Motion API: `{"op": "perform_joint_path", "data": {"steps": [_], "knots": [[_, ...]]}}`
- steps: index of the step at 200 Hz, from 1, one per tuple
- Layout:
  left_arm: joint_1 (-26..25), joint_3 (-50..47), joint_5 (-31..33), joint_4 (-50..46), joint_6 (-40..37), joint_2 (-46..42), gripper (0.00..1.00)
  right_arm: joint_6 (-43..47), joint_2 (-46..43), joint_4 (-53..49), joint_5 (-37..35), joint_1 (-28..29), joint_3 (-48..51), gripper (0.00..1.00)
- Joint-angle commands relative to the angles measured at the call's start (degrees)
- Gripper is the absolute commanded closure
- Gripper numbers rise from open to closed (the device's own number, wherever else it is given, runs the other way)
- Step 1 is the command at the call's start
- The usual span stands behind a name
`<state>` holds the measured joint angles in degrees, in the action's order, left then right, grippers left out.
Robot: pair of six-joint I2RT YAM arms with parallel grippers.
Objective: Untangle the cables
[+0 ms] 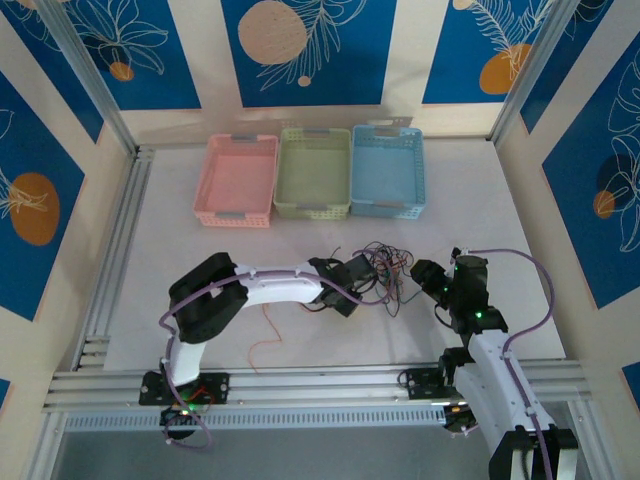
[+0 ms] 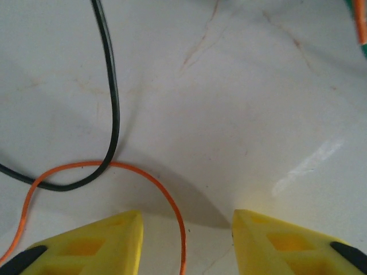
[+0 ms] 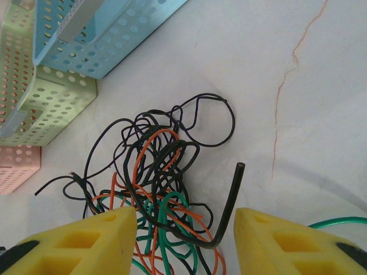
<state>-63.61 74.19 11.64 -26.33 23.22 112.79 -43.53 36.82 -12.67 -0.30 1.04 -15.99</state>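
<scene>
Both jaws stand wide apart with nothing held. My right gripper point(image 3: 186, 243) hovers over the cables point(image 3: 160, 189), a knot of black, orange and green strands on the white table point(image 3: 298, 114) near the blue basket point(image 3: 109, 40). One bent black end lies in the gap. My left gripper point(image 2: 186, 243) straddles an orange wire point(image 2: 155, 183), which is crossed by a black wire point(image 2: 114, 114).

Two arms point(image 1: 500, 368), white shells point(image 1: 285, 288) on the long links, chunky black joints point(image 1: 205, 298), lilac cables point(image 1: 550, 290) looped alongside, small green lights point(image 1: 478, 316), yellow wedge fingers point(image 2: 86, 246) with black outer sides
</scene>
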Motion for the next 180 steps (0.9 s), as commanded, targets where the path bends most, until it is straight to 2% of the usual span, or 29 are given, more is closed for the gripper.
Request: {"op": "perform_joint_path", "data": {"steps": [1, 22, 65, 103, 140, 160, 180], "knots": [[0.2, -1.5, 0.6, -1.0, 1.3, 0.5, 0.61, 0.0, -0.4, 0.4, -0.9, 0.4, 0.2, 0.51], [0.2, -2.9, 0.4, -0.6, 1.6, -0.3, 0.7, 0.0, -0.4, 0.4, -1.0, 0.4, 0.3, 0.51], [0.2, -3.4, 0.6, -0.3, 0.9, -3.9, 1.0, 0.0, -0.4, 0.4, -1.3, 0.4, 0.3, 0.51], [0.5, -1.5, -1.0, 0.1, -2.1, -10.3, 1.0, 0.0, -0.3, 0.4, -1.3, 0.5, 0.2, 0.51], [3.7, 3.8, -6.5, -3.4, -4.9, -21.9, 1.0, 0.0, -0.3, 0.4, -1.5, 0.6, 0.3, 0.51], [7.6, 10.2, -8.5, -7.4, -6.4, -28.1, 1.0, 0.1, -0.3, 0.5, -1.5, 0.7, 0.3, 0.51], [10.8, 20.9, -10.3, -12.7, -8.8, -31.2, 1.0, 0.0, -0.3, 0.5, -1.6, 0.7, 0.3, 0.51]]}}
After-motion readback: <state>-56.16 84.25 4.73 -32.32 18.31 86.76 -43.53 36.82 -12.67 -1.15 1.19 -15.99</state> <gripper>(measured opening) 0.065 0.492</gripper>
